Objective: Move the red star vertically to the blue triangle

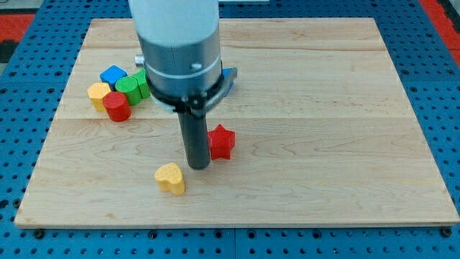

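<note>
The rod came down from the arm's grey housing near the middle of the board [359, 108], and the tip [196, 167] rested on the wood. The tool was a plain rod with no jaws, so it held nothing; its side pressed against, or stood just beside, the red star [222, 141], which lay on the tip's right in the view. Whether the two actually touched could not be told.

The yellow heart [170, 178] lay near the tip, toward the view's bottom and left, apart from it.

A sliver of blue [228, 77], probably the blue triangle, showed at the right edge of the housing, above the red star in the view; most of it was hidden.

At the view's left a cluster sat close together: a blue block [113, 75] at the top, a green one [134, 85] to its right, a yellow one [98, 94] at the left, and a red cylinder [116, 106] at the bottom.
</note>
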Tool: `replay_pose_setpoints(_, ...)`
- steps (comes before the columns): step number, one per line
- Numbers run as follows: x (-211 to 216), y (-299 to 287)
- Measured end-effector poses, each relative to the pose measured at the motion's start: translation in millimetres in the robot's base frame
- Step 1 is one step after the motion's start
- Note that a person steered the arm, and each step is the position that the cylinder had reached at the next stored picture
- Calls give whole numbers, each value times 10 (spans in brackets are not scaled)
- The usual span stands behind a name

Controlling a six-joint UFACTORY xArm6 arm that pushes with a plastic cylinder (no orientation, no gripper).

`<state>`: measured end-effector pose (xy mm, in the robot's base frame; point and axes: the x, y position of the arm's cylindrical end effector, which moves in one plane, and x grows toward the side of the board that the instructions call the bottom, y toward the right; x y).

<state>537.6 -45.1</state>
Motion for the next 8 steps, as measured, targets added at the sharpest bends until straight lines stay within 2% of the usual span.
replay_pose_setpoints(1, -258, 163)
replay_pose_setpoints(2, -580, 57)
replay_pose_setpoints(3, -219, 39)
replay_pose_setpoints(4, -132, 270)
replay_pose_setpoints(5, -427, 302)
replay_pose_setpoints(6, -647, 72)
replay_pose_setpoints(7, -534, -271)
replay_pose_setpoints(8, -612, -1201)
